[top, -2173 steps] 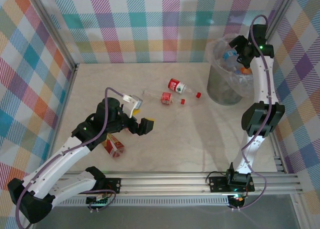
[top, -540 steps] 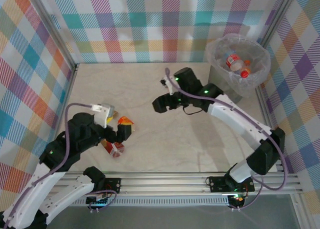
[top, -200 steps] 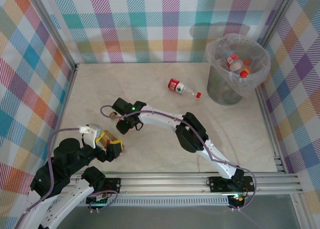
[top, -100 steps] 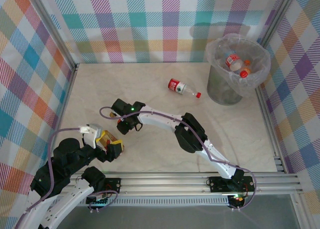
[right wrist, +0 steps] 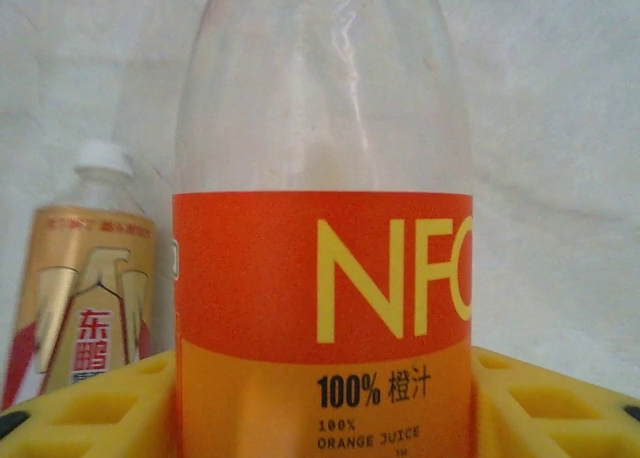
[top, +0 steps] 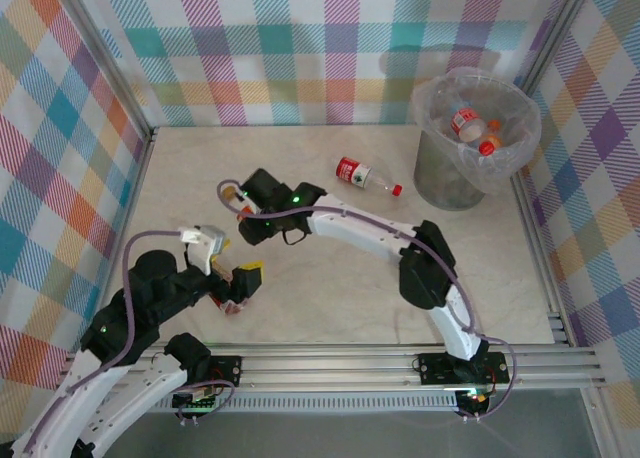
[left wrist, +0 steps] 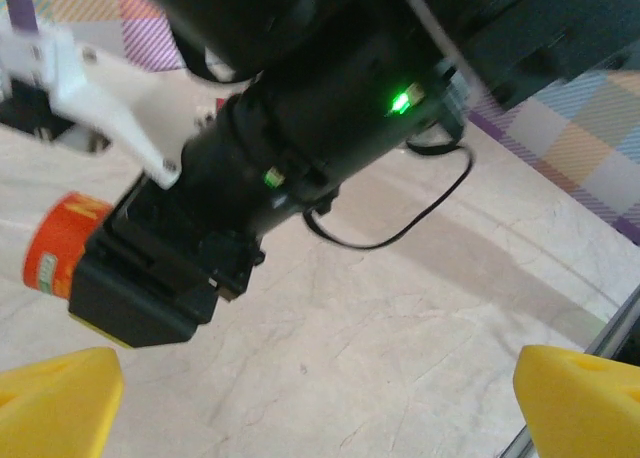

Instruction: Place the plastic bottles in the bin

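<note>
My right gripper (top: 252,218) is shut on an orange-labelled plastic bottle (right wrist: 320,278), which sits between its yellow fingers (right wrist: 90,408); the bottle's cap end (top: 233,192) sticks out to the far left. A gold-and-red labelled bottle (right wrist: 80,298) lies in front of it on the table, just under my left gripper (top: 238,283). The left gripper (left wrist: 320,408) is open with bare table between its yellow fingertips (left wrist: 55,398). A red-labelled bottle (top: 362,175) lies near the bin (top: 440,173) at the back right, which holds two bottles (top: 466,121).
The right arm (top: 370,233) stretches across the middle of the table from its base at the front right. Checked walls close in the back and both sides. A metal rail (top: 350,363) runs along the near edge.
The right gripper has shut on the orange-labelled bottle and moved it up and toward the back right. The left gripper has shifted slightly right and away from the front edge.
</note>
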